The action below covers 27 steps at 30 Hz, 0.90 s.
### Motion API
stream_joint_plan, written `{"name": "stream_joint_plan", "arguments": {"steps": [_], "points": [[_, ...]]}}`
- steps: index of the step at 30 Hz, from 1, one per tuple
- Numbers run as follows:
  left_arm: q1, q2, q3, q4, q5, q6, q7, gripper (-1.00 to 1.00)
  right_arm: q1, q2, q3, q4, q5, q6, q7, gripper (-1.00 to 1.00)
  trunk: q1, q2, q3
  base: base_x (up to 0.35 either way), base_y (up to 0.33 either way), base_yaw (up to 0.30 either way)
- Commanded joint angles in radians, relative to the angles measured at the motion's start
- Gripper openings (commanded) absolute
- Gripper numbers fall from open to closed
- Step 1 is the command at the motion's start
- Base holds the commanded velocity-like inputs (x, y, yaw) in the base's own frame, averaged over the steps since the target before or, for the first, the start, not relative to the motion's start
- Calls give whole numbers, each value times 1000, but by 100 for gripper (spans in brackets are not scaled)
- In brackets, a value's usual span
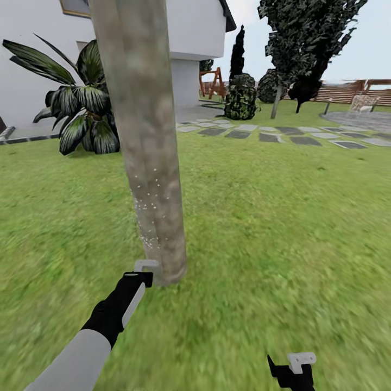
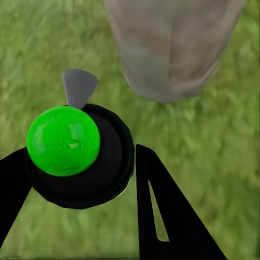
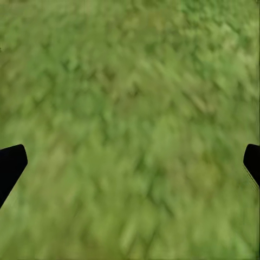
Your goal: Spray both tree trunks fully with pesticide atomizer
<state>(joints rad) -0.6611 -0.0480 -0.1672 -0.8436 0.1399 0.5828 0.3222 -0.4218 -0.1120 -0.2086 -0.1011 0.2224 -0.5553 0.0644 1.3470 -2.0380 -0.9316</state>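
— What's in front of the robot?

— A thick, blotchy grey-brown tree trunk (image 1: 147,141) rising from the grass (image 1: 282,228). The left gripper (image 1: 142,270) sits low, just beside the foot of the trunk, its arm reaching in from the lawn.

— Is it holding anything?

— Yes. In the left wrist view the two black fingers (image 2: 173,216) are pinching a round dark body with a bright green cap — by my judgement the pesticide atomizer (image 2: 81,154), though here it shows green rather than red. A grey nozzle points toward the trunk's base, probably so the spray lands on bark.

— Any spray showing?

— Fine whitish specks of pesticide (image 1: 147,212) dot the lower trunk, above the gripper. Higher up the bark looks bare, so coverage seems partial.

— And the other arm?

— The right gripper (image 1: 296,366) hangs well away from the trunk, over bare grass, fingers spread wide and empty.

— Beyond the trunk?

— A broad-leafed plant (image 1: 81,108), a white house (image 1: 190,32), stepping stones (image 1: 271,136).
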Motion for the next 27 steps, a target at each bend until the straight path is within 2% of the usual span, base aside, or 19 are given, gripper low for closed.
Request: {"name": "stream_joint_plan", "arguments": {"steps": [1,6,21,27], "points": [[0,0,0,0,0,0,0,-100,0,0,0,0,0,0,0,100,0,0,0,0,-295,277],[0,-1,-1,0,0,0,0,-100,0,0,0,0,0,0,0,100,0,0,0,0,-295,230],[0,0,0,0,-1,0,0,-100,0,0,0,0,0,0,1,100,0,0,0,0,-295,10],[0,0,0,0,-1,0,0,-100,0,0,0,0,0,0,2,100,0,0,0,2,-295,228]]}}
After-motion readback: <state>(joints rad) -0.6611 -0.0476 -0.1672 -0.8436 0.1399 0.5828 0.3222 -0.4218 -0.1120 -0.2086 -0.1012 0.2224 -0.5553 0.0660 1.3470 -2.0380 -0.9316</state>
